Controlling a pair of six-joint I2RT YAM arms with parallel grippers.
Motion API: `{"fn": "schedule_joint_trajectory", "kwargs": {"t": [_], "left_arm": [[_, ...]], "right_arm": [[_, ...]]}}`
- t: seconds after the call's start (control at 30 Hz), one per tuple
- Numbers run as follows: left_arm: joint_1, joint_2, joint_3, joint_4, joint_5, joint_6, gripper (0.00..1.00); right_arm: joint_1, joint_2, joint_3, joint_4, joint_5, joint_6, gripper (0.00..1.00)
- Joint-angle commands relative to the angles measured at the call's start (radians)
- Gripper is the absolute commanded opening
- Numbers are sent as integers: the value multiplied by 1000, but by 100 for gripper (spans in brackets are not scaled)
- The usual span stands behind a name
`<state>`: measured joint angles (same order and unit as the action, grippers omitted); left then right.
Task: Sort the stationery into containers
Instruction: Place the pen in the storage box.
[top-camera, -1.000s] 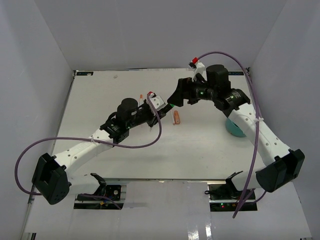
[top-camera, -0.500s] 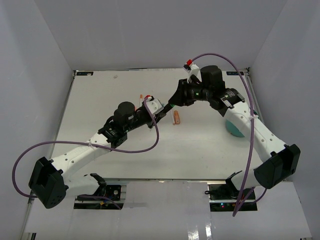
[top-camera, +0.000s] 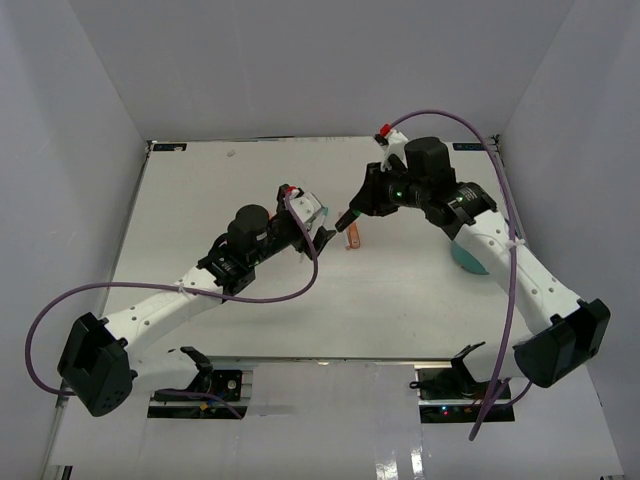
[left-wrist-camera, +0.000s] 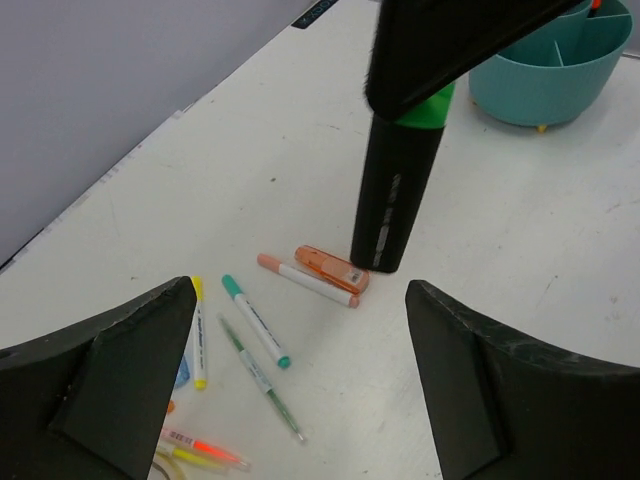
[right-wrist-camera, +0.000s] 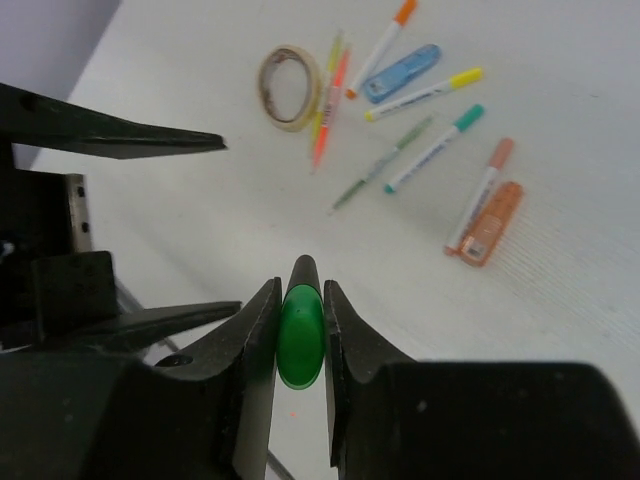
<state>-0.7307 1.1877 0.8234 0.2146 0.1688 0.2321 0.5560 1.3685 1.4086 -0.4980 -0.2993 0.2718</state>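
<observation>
Right pincer (right-wrist-camera: 300, 292): closed on the black highlighter (left-wrist-camera: 395, 190), which I hold at a strong slant with its green cap uppermost.
Its lower end: in the air, well above the orange highlighter (left-wrist-camera: 330, 267) and the salmon pen (left-wrist-camera: 305, 281), both lying on the worktop (top-camera: 200, 200).
Left pincer (left-wrist-camera: 300, 290): spread wide, gripping nothing, facing the held highlighter.
Loose stationery: the teal-capped pen (left-wrist-camera: 255, 320), yellow-capped pen (left-wrist-camera: 198, 340), blue highlighter (right-wrist-camera: 402, 72) and loop (right-wrist-camera: 288, 87) lie near one another.
Cup (left-wrist-camera: 545, 85): on the worktop, well apart, to my right.
</observation>
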Motion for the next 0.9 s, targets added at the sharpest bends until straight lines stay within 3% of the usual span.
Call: {"fn": "schedule_joint_trajectory", "kwargs": {"t": [0.0, 0.17, 0.4, 0.5, 0.87], "left_arm": [[-1, -16, -13, 40, -80, -30, 98], [-1, 9, 0, 31, -152, -63, 98], [10, 113, 106, -103, -376, -135, 98], [31, 144, 120, -122, -406, -175, 98], [33, 129, 129, -139, -451, -175, 98]], "right_arm": [[-30, -83, 0, -104, 237, -74, 8], [-161, -158, -34, -215, 440, -91, 8], [-529, -272, -102, -303, 597, -92, 8], [-612, -284, -94, -316, 678, -85, 8], [-734, -250, -145, -283, 798, -51, 8]]}}
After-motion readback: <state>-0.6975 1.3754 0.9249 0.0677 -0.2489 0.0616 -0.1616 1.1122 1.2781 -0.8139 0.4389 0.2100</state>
